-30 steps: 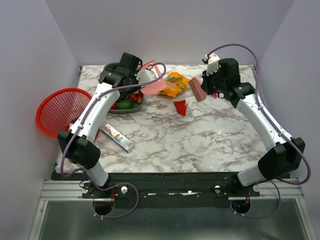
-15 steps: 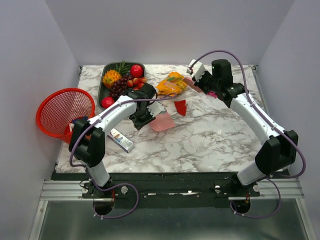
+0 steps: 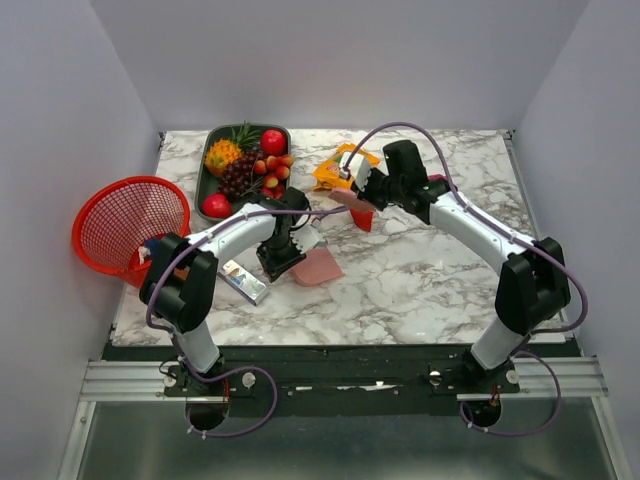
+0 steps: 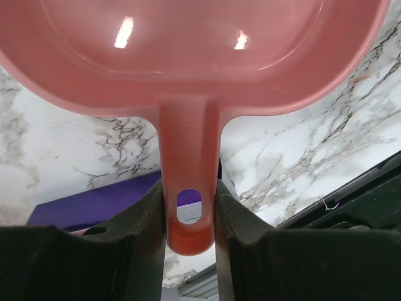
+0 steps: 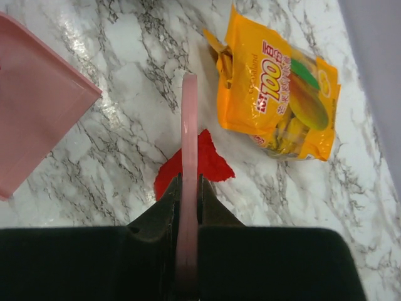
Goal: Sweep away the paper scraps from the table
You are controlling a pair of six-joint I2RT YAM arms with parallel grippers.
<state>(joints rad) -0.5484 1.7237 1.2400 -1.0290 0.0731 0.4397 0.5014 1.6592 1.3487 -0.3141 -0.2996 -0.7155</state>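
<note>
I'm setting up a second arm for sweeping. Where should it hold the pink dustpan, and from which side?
Grip the dustpan by its narrow handle, coming from the rear end, as the left claw does, a finger on each side. The scoop looks too wide to pinch.

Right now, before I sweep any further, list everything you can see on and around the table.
paper scrap: one plainly seen, red, mid-table, under the sweeping tool's edge
dustpan: one, pink, left of centre
sweeping tool: one, pink, flat, over the scrap
snack bag: one, orange, far centre
fruit tray: one, dark, far left
fruit: several, red, yellow and purple, in the tray
box: one, silver and purple, near left
basket: one, red mesh, beyond the left edge
table: one, white marble
left gripper: shut on the dustpan's handle
right gripper: shut on the sweeping tool
</note>
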